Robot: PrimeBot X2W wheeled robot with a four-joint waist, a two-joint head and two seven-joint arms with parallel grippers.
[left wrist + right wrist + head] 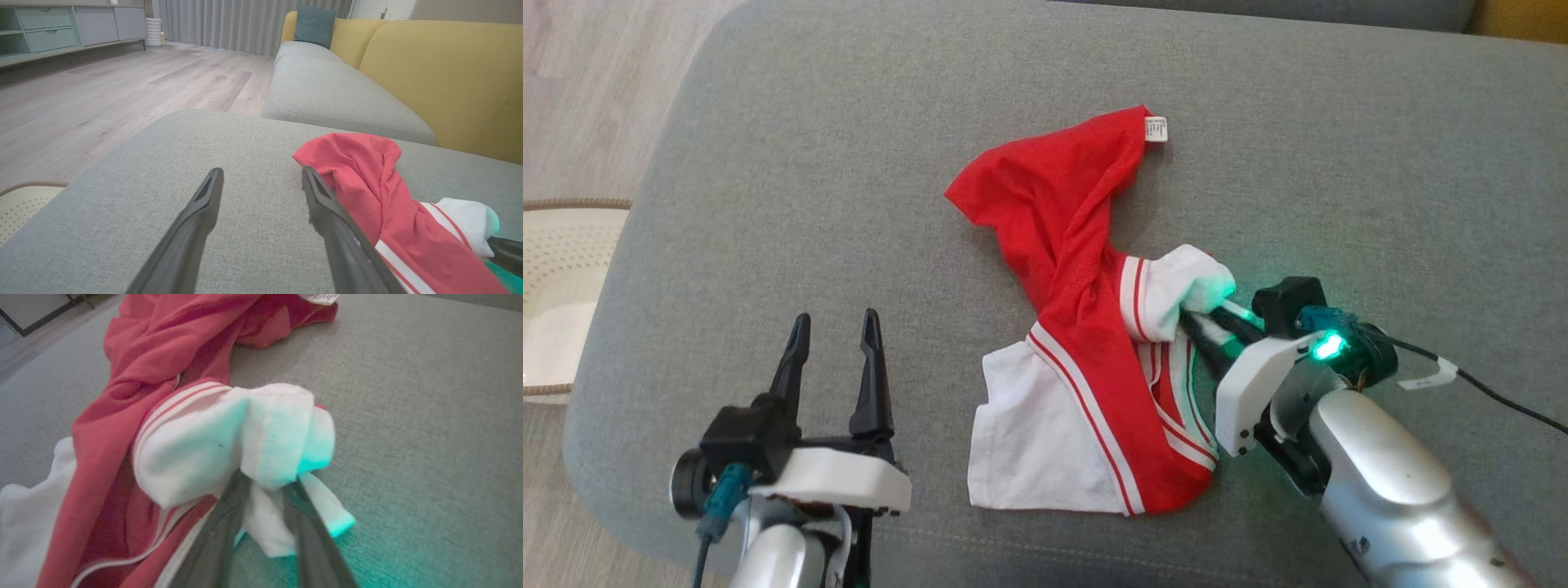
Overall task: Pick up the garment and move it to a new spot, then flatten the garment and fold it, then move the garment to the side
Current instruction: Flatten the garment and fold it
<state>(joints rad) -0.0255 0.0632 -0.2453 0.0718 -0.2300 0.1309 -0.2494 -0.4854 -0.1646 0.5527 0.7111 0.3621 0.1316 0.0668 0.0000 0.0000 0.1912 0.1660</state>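
A red garment point(1078, 269) with white sleeves and red-and-white striped trim lies crumpled in the middle of the grey couch seat point(849, 163). My right gripper point(1191, 317) comes in from the lower right, its fingers closing on the bunched white sleeve; in the right wrist view the white cloth point(265, 424) sits between the two dark fingers point(229, 514) of that gripper point(265, 484). My left gripper point(837, 325) hovers open over bare cushion to the garment's left. In the left wrist view the left gripper point(261, 175) has nothing between its fingers, and the garment point(367, 175) lies just right of them.
A cream perforated basket point(564, 269) stands on the wood floor off the seat's left edge. The yellow backrest point(449, 81) rises behind the seat, with a second grey cushion point(327, 90) beyond. A black cable point(1503, 400) trails from the right wrist.
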